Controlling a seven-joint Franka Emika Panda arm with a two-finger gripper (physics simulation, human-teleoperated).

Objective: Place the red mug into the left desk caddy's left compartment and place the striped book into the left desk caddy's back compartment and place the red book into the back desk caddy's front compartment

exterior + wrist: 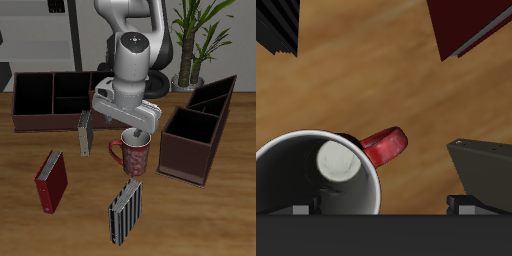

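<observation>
Directly above the red mug [133, 154], gripper [138, 134] hovers with fingers spread, holding nothing. Mug stands upright on the table [200, 215], just beside the left desk caddy [195, 135]. Judgement: descend straddling the rim away from the handle [386, 145], then close.

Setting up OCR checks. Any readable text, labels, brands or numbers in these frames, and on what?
None readable in either view.
red mug: patterned surface, no legible characters.
striped book: stripes only.
red book: plain cover, no title visible.
desk caddies: unmarked.
gripper: no label visible.
</observation>
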